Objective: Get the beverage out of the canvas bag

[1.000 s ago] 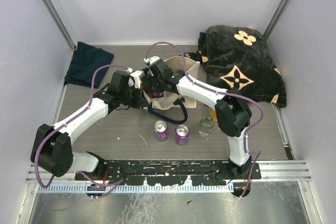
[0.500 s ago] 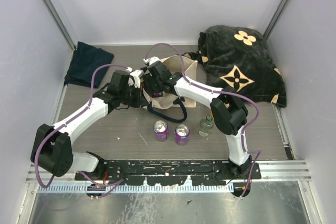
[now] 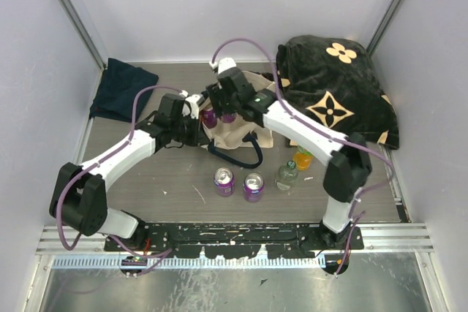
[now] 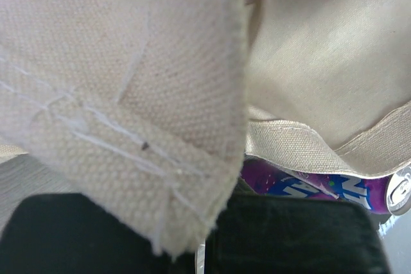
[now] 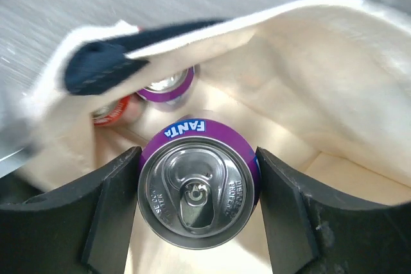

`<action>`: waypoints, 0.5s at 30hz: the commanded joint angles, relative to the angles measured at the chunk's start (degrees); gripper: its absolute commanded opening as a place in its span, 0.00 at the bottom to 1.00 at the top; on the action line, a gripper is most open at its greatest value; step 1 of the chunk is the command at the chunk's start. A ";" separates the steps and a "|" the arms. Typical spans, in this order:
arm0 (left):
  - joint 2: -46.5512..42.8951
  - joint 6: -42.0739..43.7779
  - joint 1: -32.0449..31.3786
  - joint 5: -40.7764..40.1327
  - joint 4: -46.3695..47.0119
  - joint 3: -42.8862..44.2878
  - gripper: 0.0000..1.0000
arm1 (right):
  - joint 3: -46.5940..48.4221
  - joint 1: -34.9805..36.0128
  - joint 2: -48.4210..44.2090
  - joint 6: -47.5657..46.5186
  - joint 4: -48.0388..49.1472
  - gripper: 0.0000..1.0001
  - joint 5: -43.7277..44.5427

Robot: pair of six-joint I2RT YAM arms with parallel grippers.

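The right end effector (image 5: 198, 192) clamps a purple aluminium Fanta can (image 5: 196, 158) over the open cream canvas tote bag (image 5: 334, 81); the left end effector (image 3: 196, 123), pressed against canvas, hides its grip.

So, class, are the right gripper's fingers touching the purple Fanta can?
Touching. The right wrist view shows both fingers pressed against the Fanta can, with no gap.

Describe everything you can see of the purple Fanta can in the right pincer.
The Fanta can is purple metal with a silver lid, pull tab unopened, white FANTA lettering near the rim. Its top faces the wrist camera. The right pincer clamps it, a black finger on each side. It is within the open canvas bag, above another purple can and a red can.
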 commanded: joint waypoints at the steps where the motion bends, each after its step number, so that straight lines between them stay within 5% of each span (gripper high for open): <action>1: 4.28 1.11 0.61 -4.48 -2.92 1.44 0.01 | 5.39 0.57 -14.55 -0.70 4.37 0.01 2.91; 15: 10.91 -0.50 5.69 -0.50 -1.21 7.40 0.01 | -7.47 18.62 -26.36 1.68 2.44 0.01 6.36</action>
